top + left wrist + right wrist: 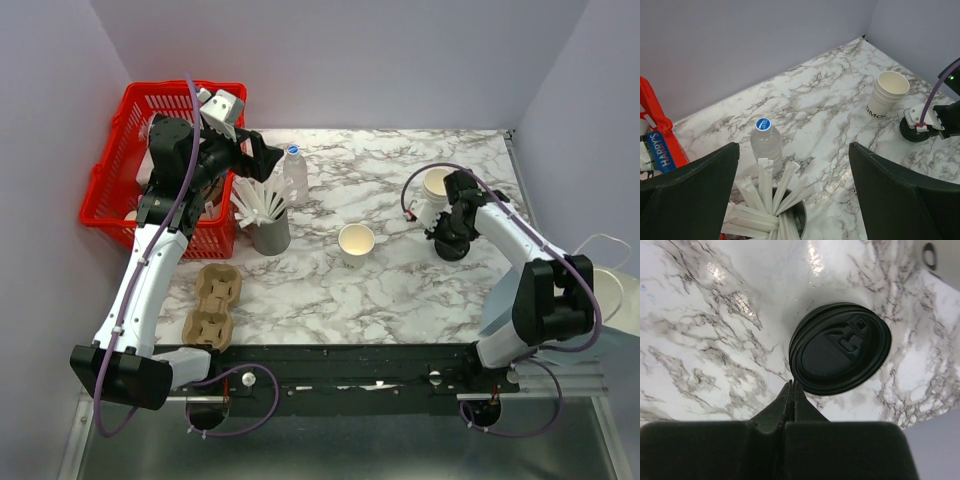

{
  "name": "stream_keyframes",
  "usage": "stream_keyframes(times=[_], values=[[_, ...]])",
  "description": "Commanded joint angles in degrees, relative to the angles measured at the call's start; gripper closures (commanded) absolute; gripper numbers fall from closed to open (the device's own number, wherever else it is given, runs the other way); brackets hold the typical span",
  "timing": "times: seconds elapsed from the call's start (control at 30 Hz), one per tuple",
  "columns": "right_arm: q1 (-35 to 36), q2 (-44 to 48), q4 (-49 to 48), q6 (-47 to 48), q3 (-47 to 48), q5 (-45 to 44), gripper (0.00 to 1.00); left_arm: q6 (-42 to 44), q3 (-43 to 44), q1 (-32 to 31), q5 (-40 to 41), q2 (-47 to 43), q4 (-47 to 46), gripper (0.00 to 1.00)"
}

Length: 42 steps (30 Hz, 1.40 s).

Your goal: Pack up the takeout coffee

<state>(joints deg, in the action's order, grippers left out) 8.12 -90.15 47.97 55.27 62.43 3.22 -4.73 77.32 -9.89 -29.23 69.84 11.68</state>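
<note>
**Right tool (791,388) pressed together at a lid's rim; left tool (794,150) spread wide over the straws.**

At the bottom of the right wrist view, the right tool's two fingers meet with no gap. Their tips sit at the lower left rim of the one black lid (840,347), which lies flat on the marble worktop (715,340); whether they pinch the rim I cannot tell. The left tool holds nothing and hangs above the single grey cup of straws (771,207), with one water bottle (765,142) just beyond it. In the top view one lidless paper cup (356,243) stands alone at centre. One stack of paper cups (437,185) stands right of centre, beside the right tool. One brown cardboard carrier lies at lower left, and one red basket (110,180) sits at upper left.
</note>
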Motion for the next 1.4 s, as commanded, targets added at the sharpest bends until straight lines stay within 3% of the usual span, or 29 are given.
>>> stream_keyframes(times=[0.0, 0.2, 0.33, 0.47, 1.03, 1.37], values=[[-0.30, 6.02, 5.64, -3.05, 6.10, 3.80, 1.00, 0.34, -0.68, -0.22, -1.09, -1.29, -1.13, 0.01], [-0.30, 8.41, 8.64, -3.67, 8.05, 5.83, 1.00, -0.63, -0.85, -0.31, -1.97, -0.76, -2.10, 0.01], [-0.30, 5.44, 7.23, -3.24, 5.42, 3.20, 0.64, -0.81, -0.68, -0.66, -2.32, -0.41, -2.10, 0.01], [-0.30, 3.67, 2.76, -1.39, 0.60, -0.93, 0.51, -0.45, -0.33, -0.92, -2.32, -0.50, -1.66, 0.01], [-0.30, -3.01, -1.91, 0.37, 0.32, -2.96, 0.53, -0.37, -0.33, -1.10, -1.62, -0.06, -1.40, 0.01], [-0.30, -3.98, -2.44, 0.81, -0.03, -4.54, 0.62, -0.45, -0.50, -1.10, -1.62, 0.03, -1.57, 0.01]])
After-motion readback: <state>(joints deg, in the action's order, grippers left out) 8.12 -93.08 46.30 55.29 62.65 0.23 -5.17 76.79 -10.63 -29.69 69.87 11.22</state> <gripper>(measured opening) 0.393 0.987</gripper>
